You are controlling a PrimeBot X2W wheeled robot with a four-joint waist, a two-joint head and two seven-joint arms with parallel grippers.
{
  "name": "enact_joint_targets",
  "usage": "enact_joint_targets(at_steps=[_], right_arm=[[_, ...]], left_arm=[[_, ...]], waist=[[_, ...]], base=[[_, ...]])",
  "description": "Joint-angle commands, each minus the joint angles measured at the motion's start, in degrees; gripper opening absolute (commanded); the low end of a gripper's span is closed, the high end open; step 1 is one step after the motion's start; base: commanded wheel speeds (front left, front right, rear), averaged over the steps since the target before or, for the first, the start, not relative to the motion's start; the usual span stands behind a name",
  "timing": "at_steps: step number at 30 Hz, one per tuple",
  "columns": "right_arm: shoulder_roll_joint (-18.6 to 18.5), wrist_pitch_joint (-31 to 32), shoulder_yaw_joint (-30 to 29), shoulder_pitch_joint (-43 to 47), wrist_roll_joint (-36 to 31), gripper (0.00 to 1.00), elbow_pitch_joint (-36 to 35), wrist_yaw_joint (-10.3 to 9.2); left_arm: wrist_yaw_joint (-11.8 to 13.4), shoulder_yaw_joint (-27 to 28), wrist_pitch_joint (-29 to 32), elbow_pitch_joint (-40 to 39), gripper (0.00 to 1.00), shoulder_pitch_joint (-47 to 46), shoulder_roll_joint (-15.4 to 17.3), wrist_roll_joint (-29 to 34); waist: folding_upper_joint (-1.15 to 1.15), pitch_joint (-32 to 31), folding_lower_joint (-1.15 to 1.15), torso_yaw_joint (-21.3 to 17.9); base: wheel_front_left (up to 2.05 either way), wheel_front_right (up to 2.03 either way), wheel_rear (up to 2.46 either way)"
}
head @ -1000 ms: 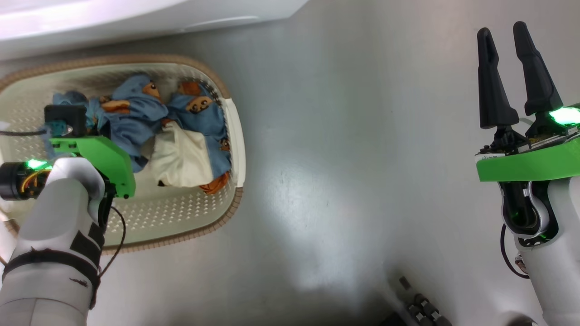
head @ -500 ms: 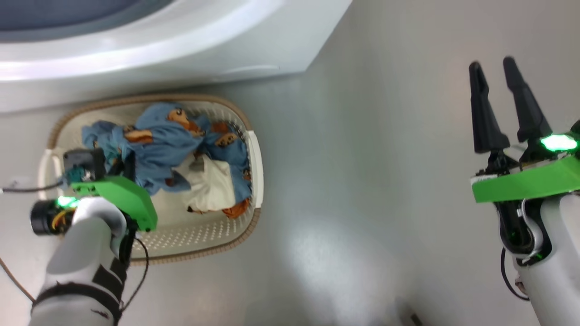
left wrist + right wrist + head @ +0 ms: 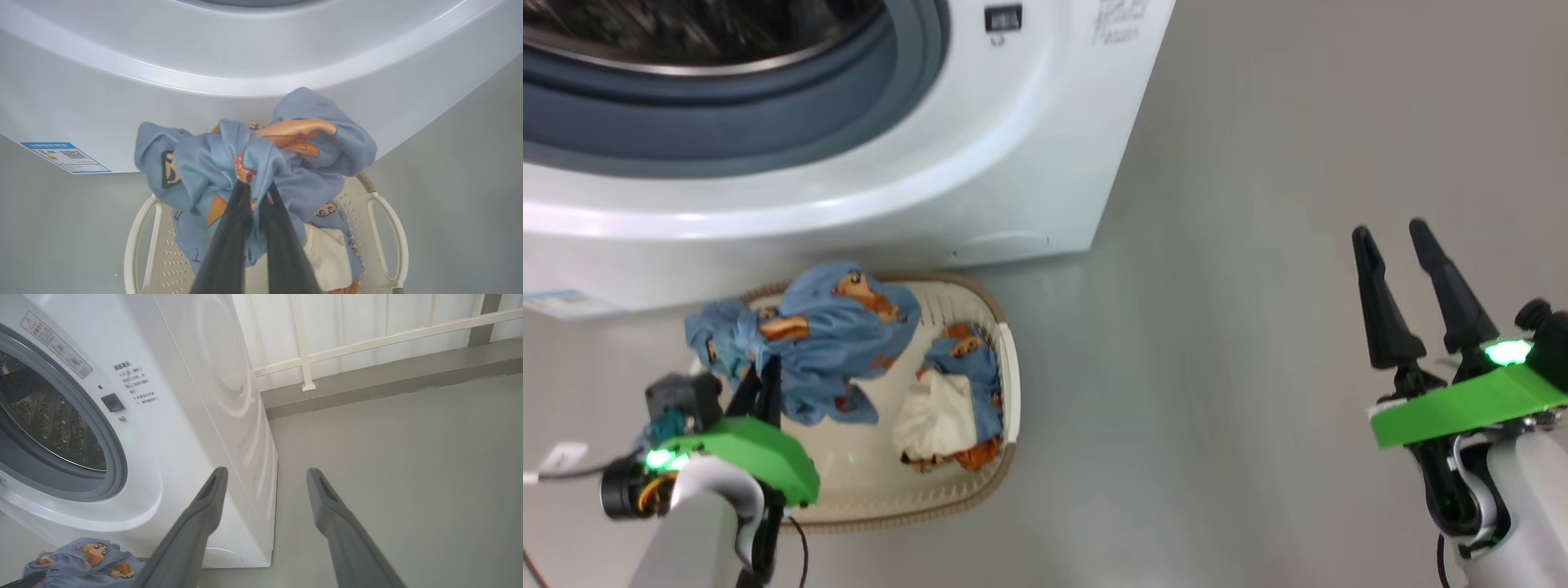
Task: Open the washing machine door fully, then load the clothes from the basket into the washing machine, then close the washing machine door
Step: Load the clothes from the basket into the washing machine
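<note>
Holding: left hand [image 3: 255, 185], dark fingers pinched together on a bunched light-blue garment printed with orange cartoon figures [image 3: 310, 163].
Garment position: hanging above the cream-white perforated plastic basket with brown woven-look rim [image 3: 1006, 384].
Basket: on the grey floor [image 3: 1258, 327], just before the big white front-loading washing machine [image 3: 1013, 163]; a blue-and-cream garment [image 3: 947, 408] lies inside.
Right hand [image 3: 1390, 233]: fingers apart, well aside.

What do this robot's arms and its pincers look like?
Both forearms are smooth, pale grey-white, each capped by a bright green plate with a glowing green light. The left gripper and right gripper each have two long, tapering black fingers. Thin dark cables loop at the wrists; a small black box sits by the left one.
</note>
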Motion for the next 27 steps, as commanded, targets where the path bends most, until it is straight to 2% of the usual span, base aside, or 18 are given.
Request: enact_joint_targets(at_steps=[1, 14, 27], right_arm=[[-1.05, -0.45, 1.02, 1.9, 0.12, 1.0, -0.89, 0.33], [-1.51, -0.45, -0.37, 8.9, 0.34, 1.0, 0.13, 0.33], [-1.81, -0.45, -1.34, 12.66, 0.31, 1.0, -0.11, 0.33]], left_arm=[[0.46, 1.97, -0.76, -2.3, 0.0, 2.08, 1.73, 0.49], [0.05, 6.15, -0.77, -20.2, 0.0, 15.04, -0.02, 4.43], [-0.17, 8.84, -0.77, -36.42, 0.0, 25.63, -1.21, 7.64]], waist=[[0.0, -5.85, 0.02, 0.77], [0.0, -15.27, 0.02, 3.03], [0.0, -19.55, 0.02, 4.58]], base=[[0.0, 0.0, 0.0], [0.0, 0.0, 0.0], [0.0, 0.0, 0.0]])
